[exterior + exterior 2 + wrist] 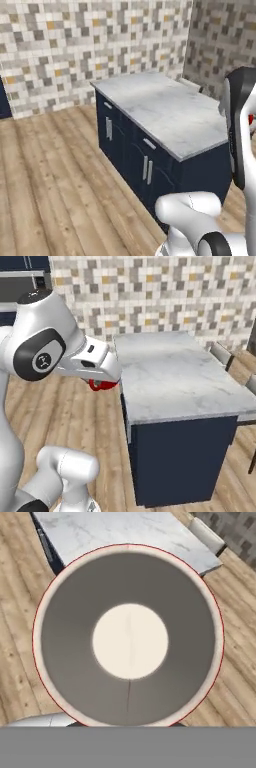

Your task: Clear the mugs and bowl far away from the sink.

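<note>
Marble-topped navy island cabinet (pixel 165 112), wood plank floor (pixel 45 190), mosaic tile wall (pixel 75 45)

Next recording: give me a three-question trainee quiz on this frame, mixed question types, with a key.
1. True or false: the red cylindrical mug with the pale inside stands on the grey-white marble island countertop.
2. Multiple choice: in the right base view, where does the red mug show? A) under the arm's white hand, over the wooden plank floor; B) on the island's top; C) beside the chair.
3. Fill in: the hand view looks straight down into the mug's ____ inside.

Key:
1. False. It is carried at the two-finger gripper, beside the island's edge.
2. A.
3. Pale (cream bottom, grey shaded wall).
</note>
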